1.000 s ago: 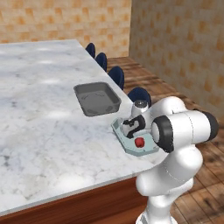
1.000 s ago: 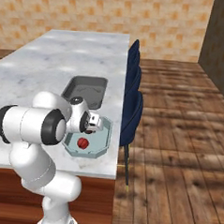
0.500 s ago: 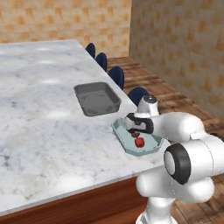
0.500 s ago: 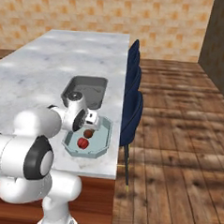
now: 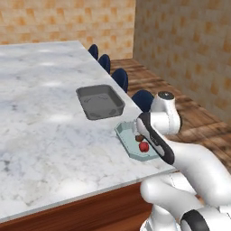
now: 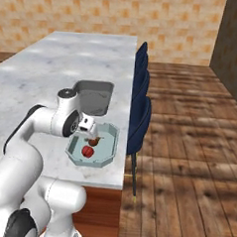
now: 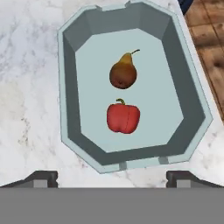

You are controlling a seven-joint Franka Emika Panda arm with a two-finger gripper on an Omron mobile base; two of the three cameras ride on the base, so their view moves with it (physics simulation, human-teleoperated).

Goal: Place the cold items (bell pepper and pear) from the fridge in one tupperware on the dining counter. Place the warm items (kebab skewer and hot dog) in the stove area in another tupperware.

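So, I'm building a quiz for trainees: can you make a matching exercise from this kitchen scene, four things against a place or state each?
Things:
1. pear
2. bell pepper
3. dark grey tupperware
4. gripper

Places or states:
a. empty, on the counter
b. red, in the pale tupperware
c. open, above the pale tupperware
d. brown, next to the red item

Pairs: 1-d, 2-b, 3-a, 4-c

Counter layout
You have pear (image 7: 123, 75) and bell pepper (image 7: 123, 118) side by side in the near tupperware (image 7: 192, 98); second tupperware (image 5: 100, 102) lies beyond.
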